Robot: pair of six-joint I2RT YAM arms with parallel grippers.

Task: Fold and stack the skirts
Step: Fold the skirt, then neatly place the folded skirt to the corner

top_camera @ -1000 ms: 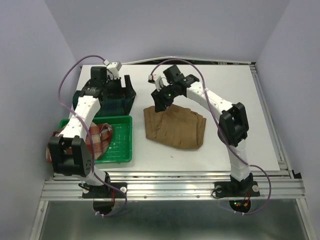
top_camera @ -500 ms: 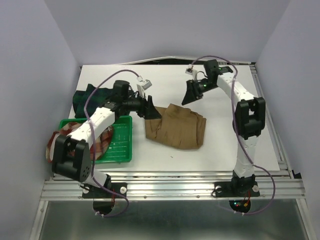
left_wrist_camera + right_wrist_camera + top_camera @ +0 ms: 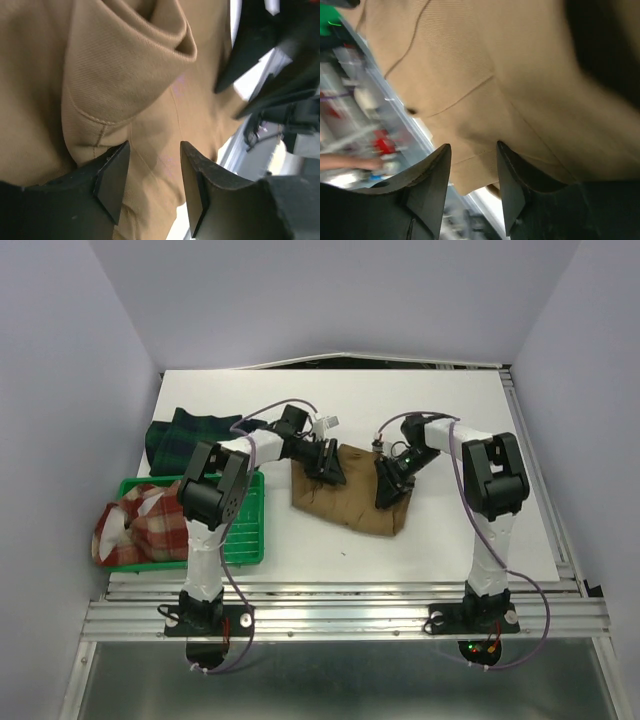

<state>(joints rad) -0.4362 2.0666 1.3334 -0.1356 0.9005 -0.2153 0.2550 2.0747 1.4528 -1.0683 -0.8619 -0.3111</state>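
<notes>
Jaws left and right stand parted with nothing pinched, just over the tan skirt (image 3: 345, 505) lying mid-way across the desk (image 3: 459, 524); you'd do well to sink each onto its own edge, bite all layers together, and lift evenly.

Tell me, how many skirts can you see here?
3: a tan skirt mid-table, a dark tartan skirt far left, a red plaid skirt spilling over the green tray. Others could hide beneath.
</notes>
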